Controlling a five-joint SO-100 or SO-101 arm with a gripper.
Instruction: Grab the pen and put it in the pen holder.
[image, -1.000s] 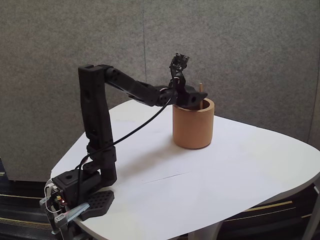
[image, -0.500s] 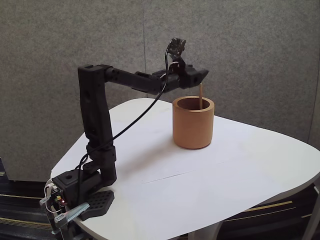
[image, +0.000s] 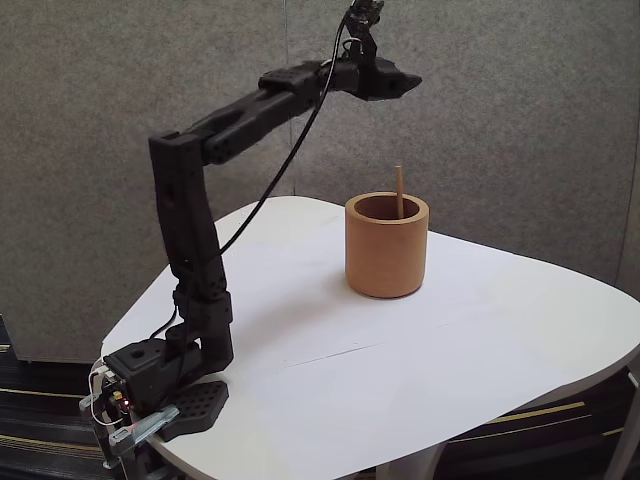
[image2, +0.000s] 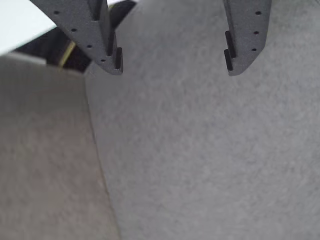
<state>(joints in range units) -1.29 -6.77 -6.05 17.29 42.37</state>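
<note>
The tan-orange pen holder (image: 387, 258) stands on the white table (image: 420, 370) in the fixed view. The thin wood-coloured pen (image: 399, 190) stands inside it, leaning on the far rim with its top poking out. My gripper (image: 408, 81) hangs high above the cup, well clear of it, at the end of the raised black arm. In the wrist view the gripper (image2: 173, 67) is open, its two dark fingers wide apart with nothing between them, facing the grey wall.
The arm's base (image: 155, 385) is clamped at the table's front left corner. A black cable (image: 290, 160) runs along the arm. Grey felt panels (image: 500, 110) form the backdrop close behind the table.
The arm has risen from the cup's rim to high above it. The pen has been let go and stays standing in the cup.
</note>
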